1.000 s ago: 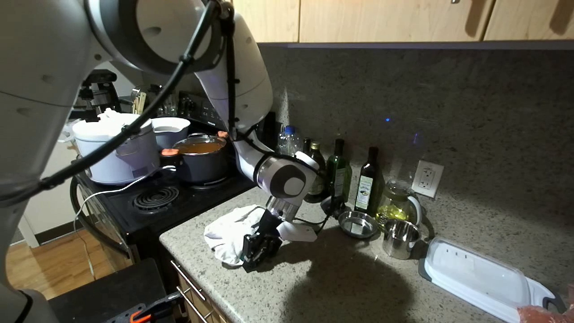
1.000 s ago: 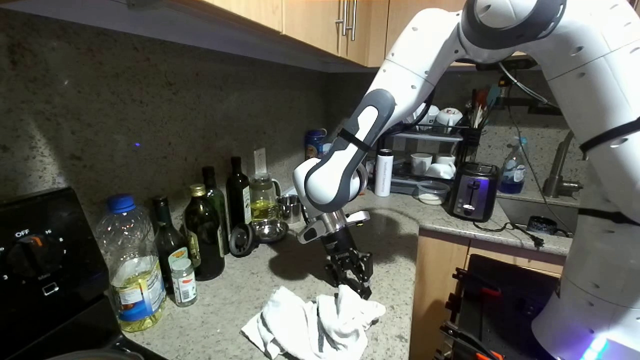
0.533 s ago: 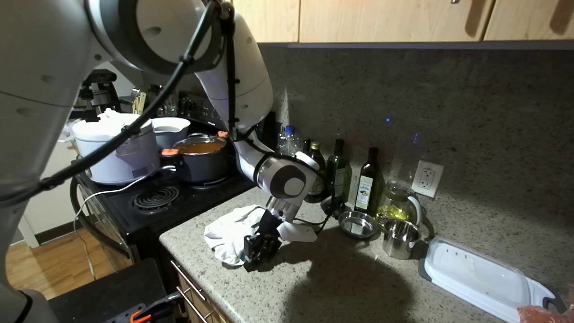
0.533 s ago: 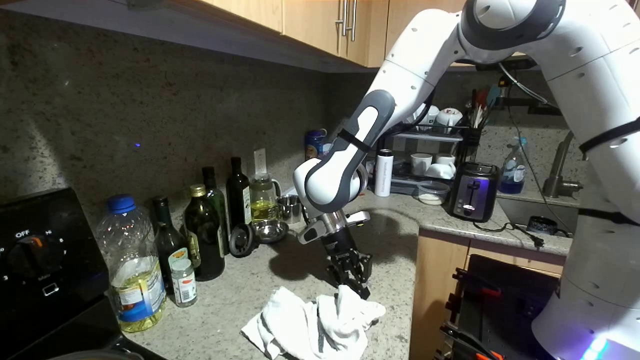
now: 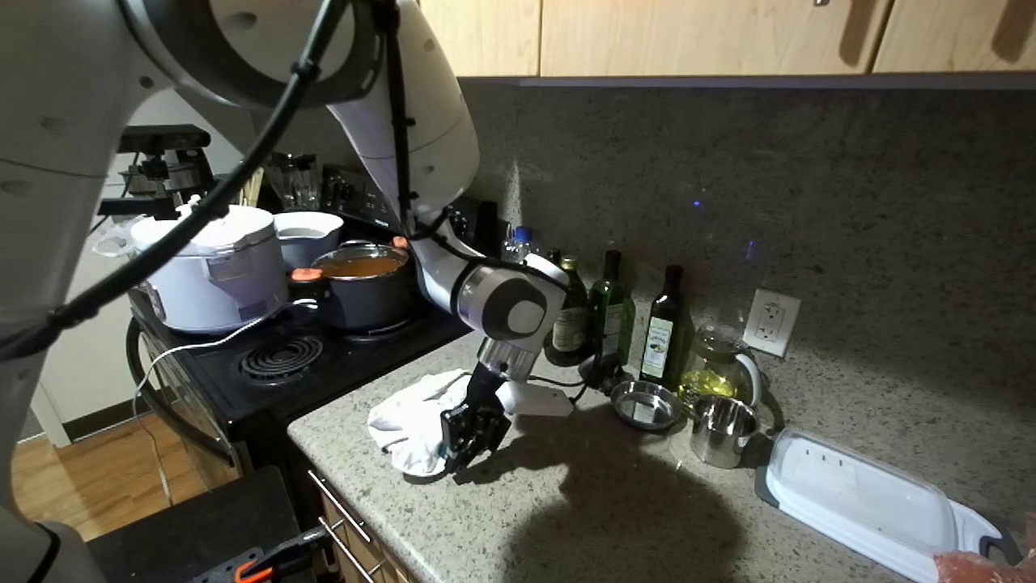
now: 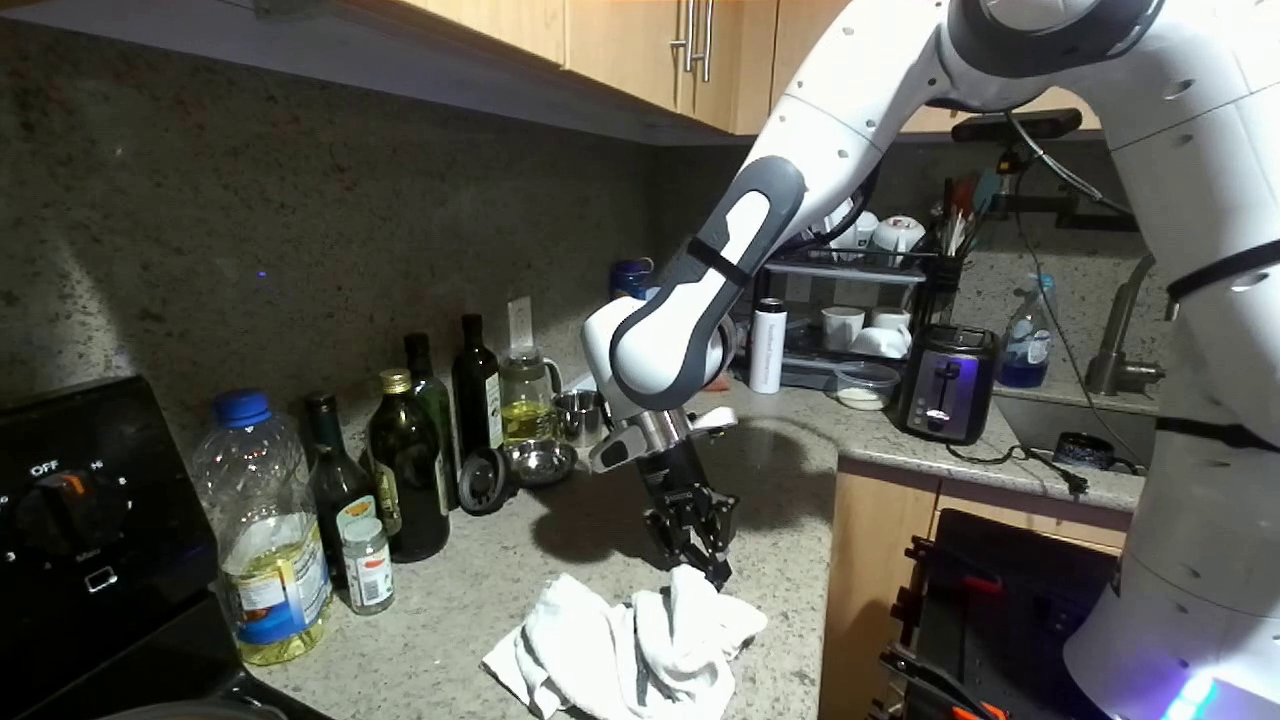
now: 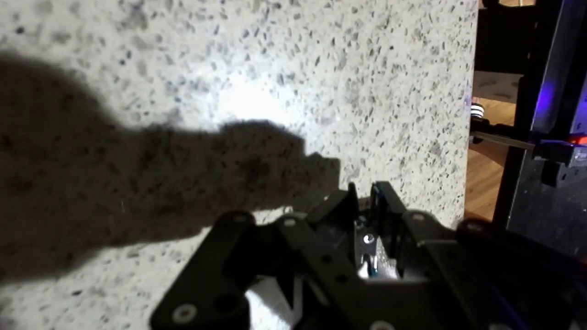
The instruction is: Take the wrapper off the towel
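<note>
The white towel lies crumpled on the counter in both exterior views [image 5: 409, 417] [image 6: 610, 650], with a raised fold beside my gripper. My gripper [image 5: 463, 461] points down at the towel's edge and also shows in an exterior view [image 6: 706, 568]. In the wrist view my gripper's [image 7: 365, 195] fingertips are close together with a narrow gap. A small dark and teal piece, which looks like the wrapper [image 7: 373, 266], shows between the fingers. A teal bit of the wrapper [image 5: 444, 451] shows at the fingertips; the rest is hidden.
Oil bottles [image 6: 405, 470], a steel bowl [image 5: 646, 405] and a steel cup [image 5: 724, 433] stand along the back wall. A lidded container [image 5: 862, 494] lies on the counter. The stove [image 5: 279, 360] with pots borders the towel's side. The counter's front edge [image 5: 348, 486] is near.
The arm and gripper have risen slightly in the last half second. The teal bit has moved up with the gripper, and the towel's fold has shifted slightly with it.
</note>
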Tool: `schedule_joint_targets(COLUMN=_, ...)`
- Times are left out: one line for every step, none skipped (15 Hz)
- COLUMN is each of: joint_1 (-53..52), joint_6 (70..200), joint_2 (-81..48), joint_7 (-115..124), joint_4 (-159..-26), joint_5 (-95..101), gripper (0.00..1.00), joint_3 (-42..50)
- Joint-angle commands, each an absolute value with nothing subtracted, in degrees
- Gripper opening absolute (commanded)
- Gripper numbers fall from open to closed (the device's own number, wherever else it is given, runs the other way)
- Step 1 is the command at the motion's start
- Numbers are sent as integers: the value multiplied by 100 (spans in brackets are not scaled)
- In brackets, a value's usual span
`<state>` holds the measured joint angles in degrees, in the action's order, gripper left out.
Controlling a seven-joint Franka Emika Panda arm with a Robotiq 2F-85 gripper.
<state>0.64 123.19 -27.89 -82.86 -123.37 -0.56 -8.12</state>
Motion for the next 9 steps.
schedule_joint_targets(joint_1=-216, joint_6=12619, joint_2=-1918, joint_7=-7476, joint_4=-12922, joint_5=372, gripper=5, joint_3=-728)
schedule_joint_targets(joint_1=-284, joint_6=12632, joint_2=-1762, joint_7=-7197, joint_4=-12997, joint_5=544, gripper=5, joint_3=-706)
schedule_joint_targets(joint_1=-345, joint_6=12631, joint_2=-1565, joint_7=-6905, joint_4=-13097, joint_5=738, gripper=5, joint_3=-682)
schedule_joint_targets(joint_1=-395, joint_6=12605, joint_2=-1406, joint_7=-6625, joint_4=-13170, joint_5=940, gripper=5, joint_3=-666)
schedule_joint_targets(joint_1=-445, joint_6=12535, joint_2=-1244, joint_7=-6340, joint_4=-13240, joint_5=1159, gripper=5, joint_3=-657)
schedule_joint_targets(joint_1=-484, joint_6=12429, joint_2=-1139, joint_7=-6095, joint_4=-13265, joint_5=1355, gripper=5, joint_3=-662)
schedule_joint_targets(joint_1=-526, joint_6=12292, joint_2=-1078, joint_7=-5855, joint_4=-13268, joint_5=1569, gripper=5, joint_3=-667)
schedule_joint_targets(joint_1=-562, joint_6=12118, joint_2=-1069, joint_7=-5648, joint_4=-13244, joint_5=1766, gripper=5, joint_3=-679)
schedule_joint_targets(joint_1=-599, joint_6=11912, joint_2=-1087, joint_7=-5461, joint_4=-13212, joint_5=1944, gripper=5, joint_3=-699)
